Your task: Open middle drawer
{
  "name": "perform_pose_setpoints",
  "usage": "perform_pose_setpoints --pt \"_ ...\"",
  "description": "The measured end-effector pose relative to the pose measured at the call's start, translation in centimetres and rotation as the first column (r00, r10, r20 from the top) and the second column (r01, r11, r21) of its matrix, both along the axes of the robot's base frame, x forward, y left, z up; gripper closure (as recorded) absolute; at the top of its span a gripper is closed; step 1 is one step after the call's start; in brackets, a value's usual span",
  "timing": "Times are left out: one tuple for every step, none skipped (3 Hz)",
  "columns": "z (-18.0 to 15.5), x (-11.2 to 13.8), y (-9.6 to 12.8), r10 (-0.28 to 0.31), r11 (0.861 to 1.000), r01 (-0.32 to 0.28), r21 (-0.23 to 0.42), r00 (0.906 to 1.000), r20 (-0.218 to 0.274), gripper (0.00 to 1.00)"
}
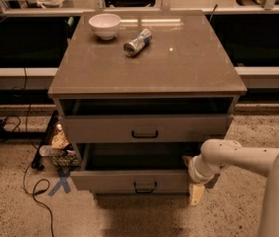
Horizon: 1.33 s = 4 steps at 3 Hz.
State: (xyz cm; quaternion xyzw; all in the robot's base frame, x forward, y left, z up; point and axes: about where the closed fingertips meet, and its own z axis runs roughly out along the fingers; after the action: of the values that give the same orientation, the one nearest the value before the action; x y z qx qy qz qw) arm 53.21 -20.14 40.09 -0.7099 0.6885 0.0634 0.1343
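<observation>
The grey cabinet (146, 73) has two drawers standing out. The middle drawer (104, 180) is the lower one. It is pulled well out, with its dark box open to view and a small black bar handle (145, 186) on its flat face. My gripper (196, 184) is at the end of the white arm (242, 159) coming from the right. It sits at the right front corner of the middle drawer, against its side. The drawer below it is hidden.
The top drawer (99, 129) stands a little way out above. A white bowl (104, 24) and a can lying on its side (137, 42) sit on the countertop. Clutter (55, 147), cables and a blue tape cross (60, 181) lie on the floor at left.
</observation>
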Motion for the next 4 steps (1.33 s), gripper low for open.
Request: perform_pose_setpoints --pt "-0.2 -0.8 -0.3 -0.020 1.000 0.020 0.001 0.9995 -0.024 0.00" --pt "-0.7 -2.4 -1.7 -0.082 0.996 0.083 0.032 0.9953 -0.053 0.26" --pt "-0.5 -2.8 -1.9 -0.092 0.995 0.094 0.035 0.9941 -0.057 0.50" --pt "-0.3 -2.8 -1.9 -0.092 0.995 0.095 0.035 0.9941 -0.057 0.80"
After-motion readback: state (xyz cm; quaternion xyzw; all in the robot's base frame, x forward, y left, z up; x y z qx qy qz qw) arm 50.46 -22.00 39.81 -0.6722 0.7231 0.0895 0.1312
